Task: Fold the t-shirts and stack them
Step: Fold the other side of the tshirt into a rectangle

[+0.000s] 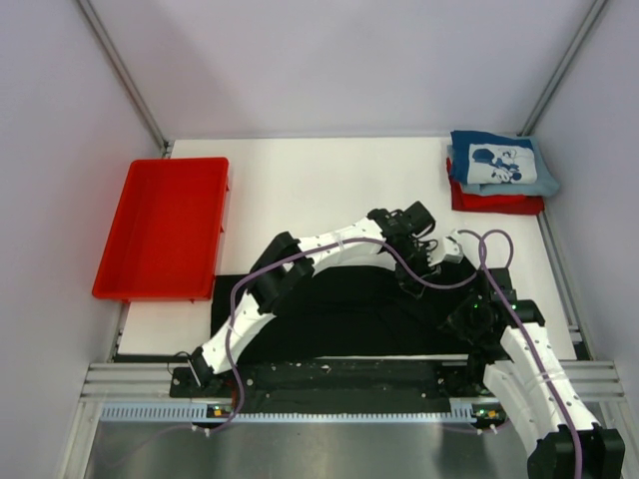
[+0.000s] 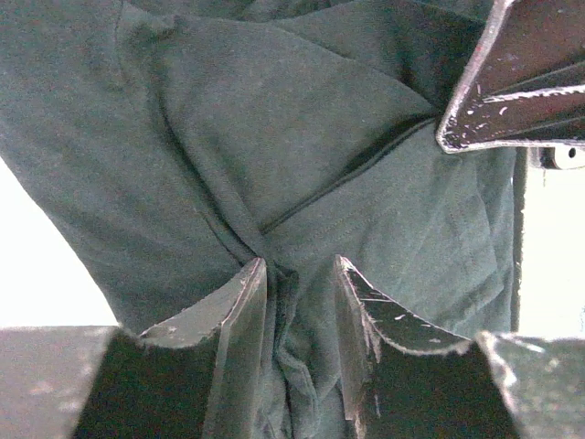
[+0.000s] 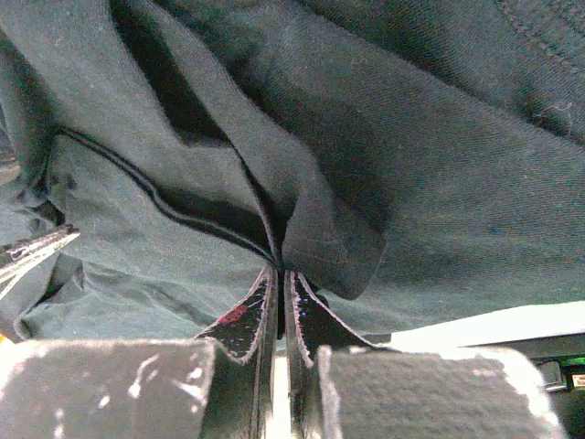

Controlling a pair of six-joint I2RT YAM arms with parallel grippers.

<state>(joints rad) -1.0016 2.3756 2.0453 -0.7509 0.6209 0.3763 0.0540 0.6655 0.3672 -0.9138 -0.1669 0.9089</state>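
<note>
The black t-shirt (image 1: 339, 309) lies rumpled across the near middle of the table. My left gripper (image 1: 411, 261) reaches over to its right part, and a thick bunch of the black cloth (image 2: 302, 165) fills the gap between its jaws (image 2: 300, 265), which are part open. My right gripper (image 1: 444, 257) is just beside it, shut (image 3: 281, 270) on a thin fold of the same cloth (image 3: 393, 155). The right gripper's fingers (image 2: 512, 91) show at the top right of the left wrist view. A folded blue t-shirt (image 1: 499, 165) with white print rests on a folded red t-shirt (image 1: 496, 203) at the back right corner.
A red plastic tray (image 1: 165, 228) lies along the left side of the white table (image 1: 329, 190). Grey walls close in the left, right and back. A black rail (image 1: 339, 377) runs along the near edge between the arm bases.
</note>
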